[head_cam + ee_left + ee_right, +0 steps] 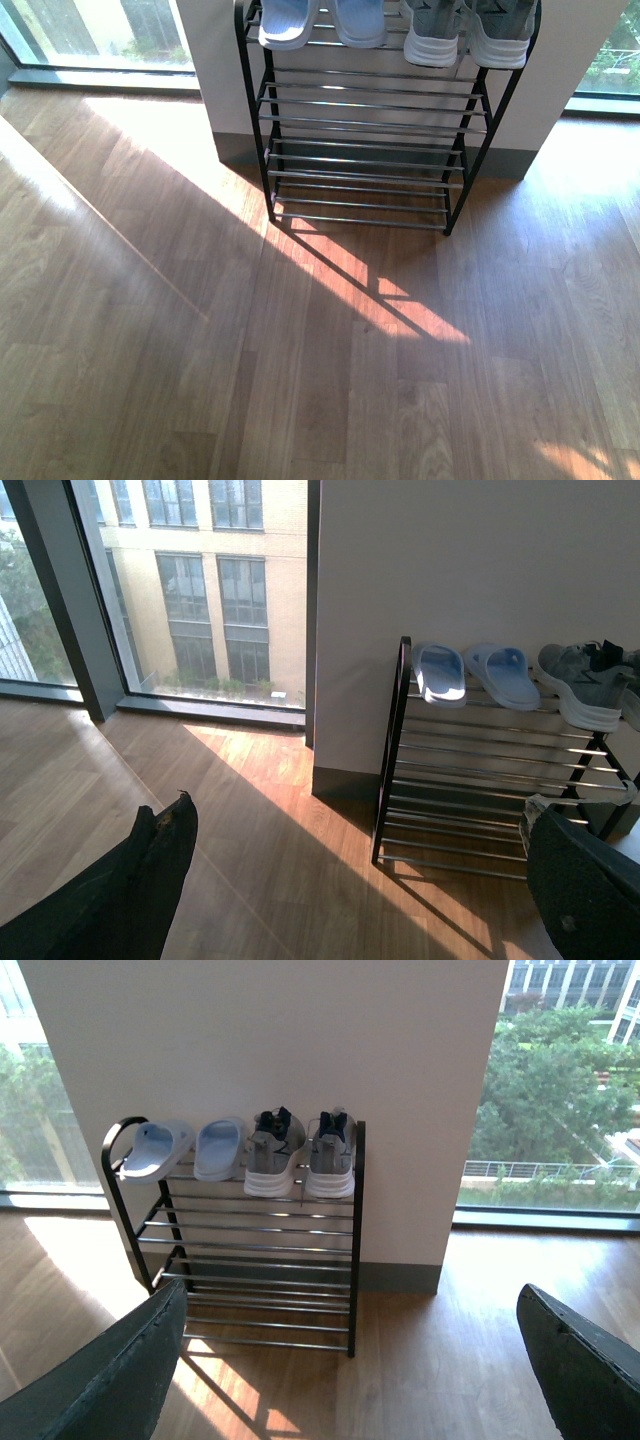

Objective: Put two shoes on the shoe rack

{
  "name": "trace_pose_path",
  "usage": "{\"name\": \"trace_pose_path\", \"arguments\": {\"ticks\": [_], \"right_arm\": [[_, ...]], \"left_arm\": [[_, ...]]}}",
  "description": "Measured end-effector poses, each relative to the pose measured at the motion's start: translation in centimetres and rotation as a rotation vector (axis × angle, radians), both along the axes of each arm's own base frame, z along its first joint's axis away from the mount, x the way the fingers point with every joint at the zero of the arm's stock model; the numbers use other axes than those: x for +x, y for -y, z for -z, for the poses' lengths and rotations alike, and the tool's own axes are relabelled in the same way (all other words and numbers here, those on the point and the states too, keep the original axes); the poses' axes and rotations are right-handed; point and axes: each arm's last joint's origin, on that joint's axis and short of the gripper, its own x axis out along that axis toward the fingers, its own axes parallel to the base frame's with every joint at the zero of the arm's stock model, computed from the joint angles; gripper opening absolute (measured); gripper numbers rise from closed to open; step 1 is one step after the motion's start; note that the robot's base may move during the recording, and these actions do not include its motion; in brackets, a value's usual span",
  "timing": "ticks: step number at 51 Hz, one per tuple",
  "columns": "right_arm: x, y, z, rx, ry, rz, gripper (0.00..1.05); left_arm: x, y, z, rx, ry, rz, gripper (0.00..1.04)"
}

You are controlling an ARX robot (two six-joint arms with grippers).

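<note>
The black shoe rack [268, 150] [392, 750] [356, 1230] stands against a white pillar. On its top tier sit two pale blue slides [190, 1148] [320, 22] [475, 672] and, beside them, two grey sneakers [300, 1150] [470, 35] [585, 685] with white soles. My left gripper [365, 880] hangs open over bare floor, short of the rack. My right gripper [350, 1370] is open too, above the floor in front of the rack. Neither holds anything. Neither arm shows in the front view.
Wooden floor [300, 350] with a sunlit patch spreads before the rack. A white pillar [300, 1040] with a grey skirting stands behind it. Floor-to-ceiling windows [190, 580] [560, 1090] flank the pillar on both sides.
</note>
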Motion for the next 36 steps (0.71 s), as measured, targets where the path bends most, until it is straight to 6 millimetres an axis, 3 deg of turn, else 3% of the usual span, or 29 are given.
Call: {"name": "trace_pose_path", "arguments": {"ticks": [36], "right_arm": [[0.0, 0.0, 0.0, 0.0, 0.0, -0.001, 0.96]], "left_arm": [[0.0, -0.01, 0.0, 0.0, 0.0, -0.003, 0.95]]}}
